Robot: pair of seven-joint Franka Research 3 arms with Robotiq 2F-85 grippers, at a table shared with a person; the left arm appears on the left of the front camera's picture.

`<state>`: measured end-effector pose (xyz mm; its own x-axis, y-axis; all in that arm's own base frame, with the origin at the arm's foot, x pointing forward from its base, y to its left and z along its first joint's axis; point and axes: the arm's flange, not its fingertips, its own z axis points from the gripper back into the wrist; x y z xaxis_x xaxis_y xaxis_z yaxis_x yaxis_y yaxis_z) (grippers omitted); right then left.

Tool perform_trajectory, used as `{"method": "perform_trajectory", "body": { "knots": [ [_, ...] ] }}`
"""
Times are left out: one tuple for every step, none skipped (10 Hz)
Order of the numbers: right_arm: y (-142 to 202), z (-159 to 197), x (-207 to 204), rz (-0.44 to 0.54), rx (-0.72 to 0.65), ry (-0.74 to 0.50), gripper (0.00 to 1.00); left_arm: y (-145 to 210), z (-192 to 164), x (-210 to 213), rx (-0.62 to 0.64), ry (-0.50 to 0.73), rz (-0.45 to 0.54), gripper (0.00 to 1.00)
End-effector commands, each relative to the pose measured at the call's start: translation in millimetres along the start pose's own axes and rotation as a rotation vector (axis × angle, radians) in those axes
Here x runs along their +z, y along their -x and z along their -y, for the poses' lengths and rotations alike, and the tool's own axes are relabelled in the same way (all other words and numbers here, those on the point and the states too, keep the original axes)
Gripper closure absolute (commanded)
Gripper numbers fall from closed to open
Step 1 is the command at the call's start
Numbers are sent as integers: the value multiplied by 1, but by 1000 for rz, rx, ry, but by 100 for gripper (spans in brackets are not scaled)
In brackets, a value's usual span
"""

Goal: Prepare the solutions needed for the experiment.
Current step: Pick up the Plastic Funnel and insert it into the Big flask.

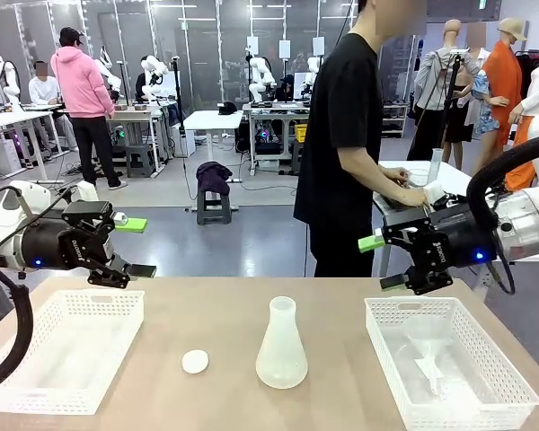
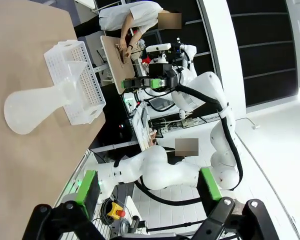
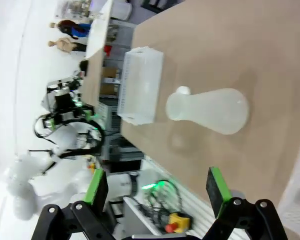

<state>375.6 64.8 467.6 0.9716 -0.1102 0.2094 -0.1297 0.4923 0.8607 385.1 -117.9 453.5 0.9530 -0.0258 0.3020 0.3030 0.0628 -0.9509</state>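
A translucent conical flask (image 1: 281, 350) stands upright at the table's middle front; I can make out no liquid in it, so the solutions are out of view. A small white round cap (image 1: 195, 361) lies to its left. My left gripper (image 1: 136, 248) hovers open over the far left edge, above the left basket. On the other side my right gripper (image 1: 382, 262) hangs open above the right basket's far rim. In the left wrist view my gripper (image 2: 148, 186) is open and the flask (image 2: 32, 105) is far off. Open too is the right wrist's gripper (image 3: 157, 187), facing the flask (image 3: 210, 110).
A white mesh basket (image 1: 36, 395) sits front left. A second basket (image 1: 413, 305) at the front right holds clear plastic labware (image 1: 431, 368). A person (image 1: 341, 135) stands beyond the table, turned to another table at the right.
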Motion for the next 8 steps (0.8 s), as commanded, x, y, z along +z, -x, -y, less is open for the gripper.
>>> {"method": "perform_trajectory", "body": {
  "knots": [
    [-27, 7, 7, -43, 218, 164, 0, 0, 1, -1, 1, 13, -1, 0],
    [-40, 7, 8, -95, 356, 287, 0, 0, 1, -1, 1, 13, -1, 0],
    [-46, 3, 10, -180, 494, 351, 0, 0, 1, -1, 1, 13, -1, 0],
    [-55, 1, 13, -255, 611, 441, 0, 0, 1, -1, 1, 13, -1, 0],
    [-70, 5, 18, -302, 687, 527, 0, 0, 1, -1, 1, 13, -1, 0],
    [-82, 9, 21, -372, 754, 594, 0, 0, 1, -1, 1, 13, -1, 0],
    [-90, 13, 24, -472, 855, 636, 0, 0, 1, -1, 1, 13, -1, 0],
    [-97, 16, 26, -516, 932, 664, 0, 0, 1, -1, 1, 13, -1, 0]
  ]
}}
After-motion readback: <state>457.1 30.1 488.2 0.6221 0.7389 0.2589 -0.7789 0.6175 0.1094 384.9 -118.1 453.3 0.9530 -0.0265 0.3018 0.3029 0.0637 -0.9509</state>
